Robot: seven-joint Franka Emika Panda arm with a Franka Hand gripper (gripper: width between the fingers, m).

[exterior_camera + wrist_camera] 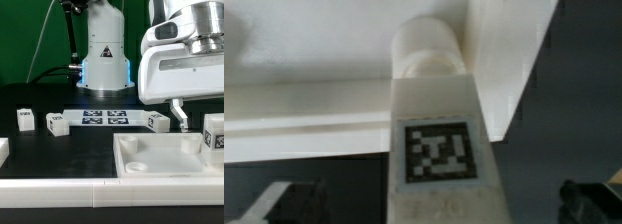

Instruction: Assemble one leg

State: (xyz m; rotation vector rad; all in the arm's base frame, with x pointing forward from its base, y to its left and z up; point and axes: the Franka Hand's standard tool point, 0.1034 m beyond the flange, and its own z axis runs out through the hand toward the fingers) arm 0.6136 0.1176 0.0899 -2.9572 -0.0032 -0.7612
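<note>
While straddling the leg (438,150) with the gripper (434,203) spread wide and touching nothing, hovers close above it, apparently to centre before closing. Shows the leg tag toward the wrist camera, rounded end by the white slab (313,110), near its corner, likely for mounting there.

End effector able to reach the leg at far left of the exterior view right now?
Probably yes: that leg stands alone on the table, nothing over it. The open end effector just sits far across, by the slab.
</note>
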